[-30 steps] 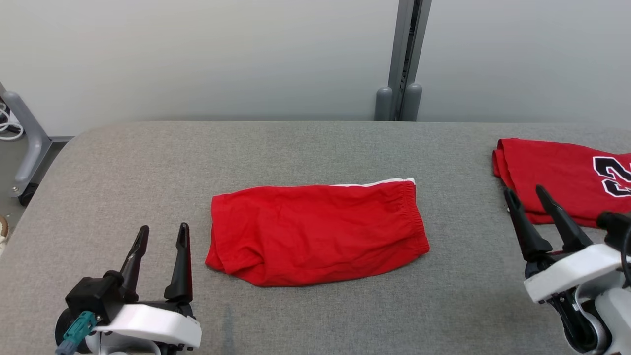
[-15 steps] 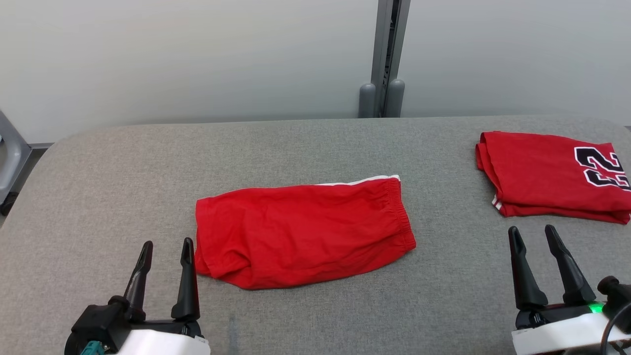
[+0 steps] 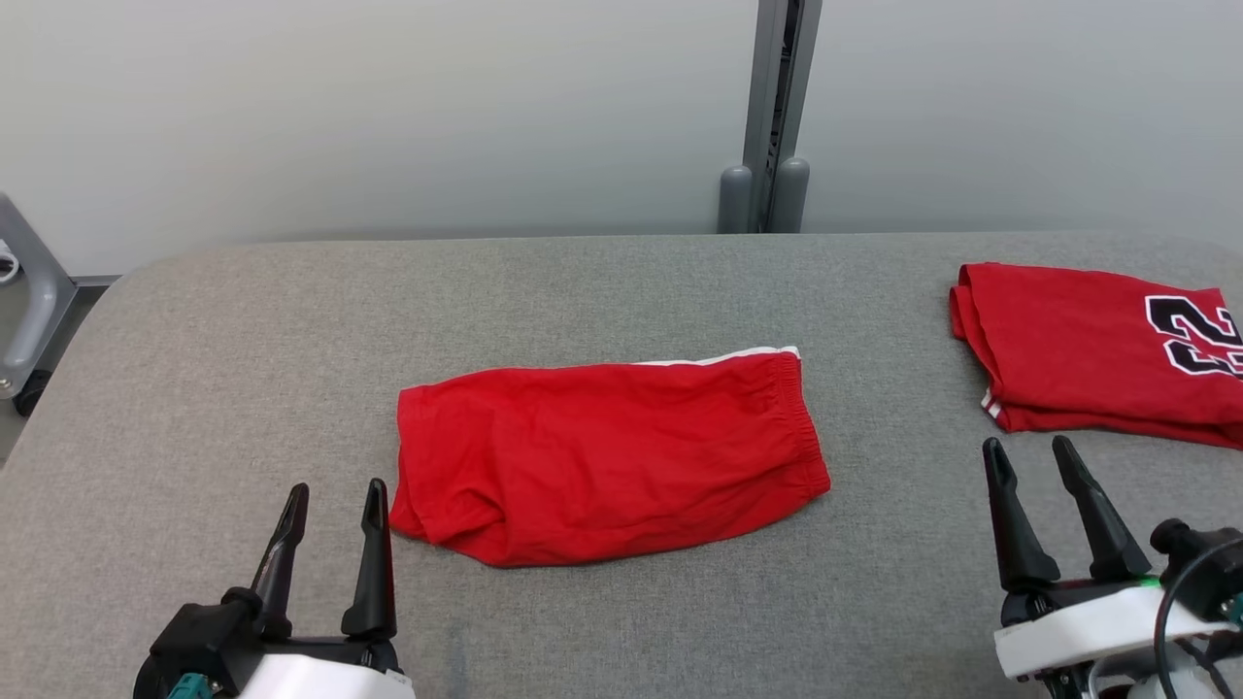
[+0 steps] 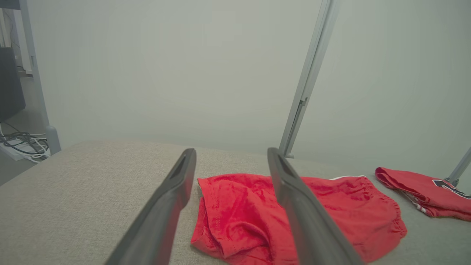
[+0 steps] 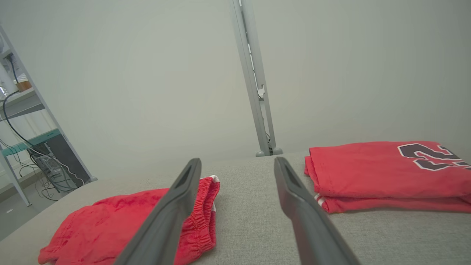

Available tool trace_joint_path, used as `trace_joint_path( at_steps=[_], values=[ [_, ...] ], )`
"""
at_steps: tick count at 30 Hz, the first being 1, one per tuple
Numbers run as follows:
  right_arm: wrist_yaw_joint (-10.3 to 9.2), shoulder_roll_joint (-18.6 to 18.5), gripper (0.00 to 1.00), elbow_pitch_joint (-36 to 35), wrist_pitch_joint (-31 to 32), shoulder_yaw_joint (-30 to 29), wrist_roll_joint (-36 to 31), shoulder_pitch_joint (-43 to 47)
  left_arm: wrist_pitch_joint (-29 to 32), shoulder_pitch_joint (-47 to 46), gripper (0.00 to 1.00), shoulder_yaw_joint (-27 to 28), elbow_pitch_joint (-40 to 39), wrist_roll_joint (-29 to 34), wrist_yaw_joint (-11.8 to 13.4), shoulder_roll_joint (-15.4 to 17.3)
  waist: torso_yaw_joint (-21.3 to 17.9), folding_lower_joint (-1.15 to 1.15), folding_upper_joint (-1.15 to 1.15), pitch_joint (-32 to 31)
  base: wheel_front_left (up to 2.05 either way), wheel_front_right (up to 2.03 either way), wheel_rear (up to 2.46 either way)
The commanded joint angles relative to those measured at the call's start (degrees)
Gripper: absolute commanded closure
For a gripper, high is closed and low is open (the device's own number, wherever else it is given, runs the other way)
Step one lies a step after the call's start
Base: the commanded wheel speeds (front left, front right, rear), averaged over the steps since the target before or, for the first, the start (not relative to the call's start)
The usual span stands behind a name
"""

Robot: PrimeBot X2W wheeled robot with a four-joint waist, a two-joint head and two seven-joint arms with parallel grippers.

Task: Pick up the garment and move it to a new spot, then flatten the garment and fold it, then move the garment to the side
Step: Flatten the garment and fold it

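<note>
Shorts (image 3: 612, 456), one; folded jersey (image 3: 1088, 349), one

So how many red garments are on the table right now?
2. The red shorts lie in the middle; the folded red jersey sits at the right, cut off by the picture's edge, so more could lie beyond it.

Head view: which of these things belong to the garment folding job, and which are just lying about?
Job in hand: red shorts, mid-table; left gripper and right gripper, fingers open, holding nothing; grey table.
Lying about: folded red jersey at the table's right end; grey post behind; grey frame on the left.
</note>
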Motion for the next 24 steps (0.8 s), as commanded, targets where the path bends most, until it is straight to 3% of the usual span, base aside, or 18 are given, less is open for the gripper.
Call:
trace_joint_path(
  at_steps=[1, 10, 17, 24],
  values=[
    [0.04, -0.4, 0.0, 1.1, 0.0, -0.2, 0.6, -1.6, -0.2, -0.6, 0.0, 0.0, 0.2, 0.5, -0.5, 0.1, 0.5, 0.0, 0.0, -0.1, 0.0, 0.0, 0.0],
    [0.04, -1.3, 0.0, 12.5, 0.0, 4.8, 11.2, -8.3, -0.2, -1.7, 0.0, -2.7, 1.2, -0.9, -0.9, 0.0, 3.6, 0.0, 0.0, -0.9, 0.0, 0.0, 0.0],
    [0.03, -5.2, 0.0, 21.0, 0.3, 12.6, 23.8, -14.7, -0.2, -2.2, 0.0, -5.6, 2.1, -2.2, -1.2, 0.0, 7.2, 0.0, 0.0, -0.7, 0.0, 0.0, 0.0],
    [0.03, -8.4, 0.0, 29.4, 2.2, 18.4, 31.4, -20.5, -0.2, -3.0, 0.0, -7.2, 3.6, -2.8, -1.7, 0.0, 10.9, 0.0, 0.0, 0.0, 0.0, 0.0, 0.0]
  ],
)
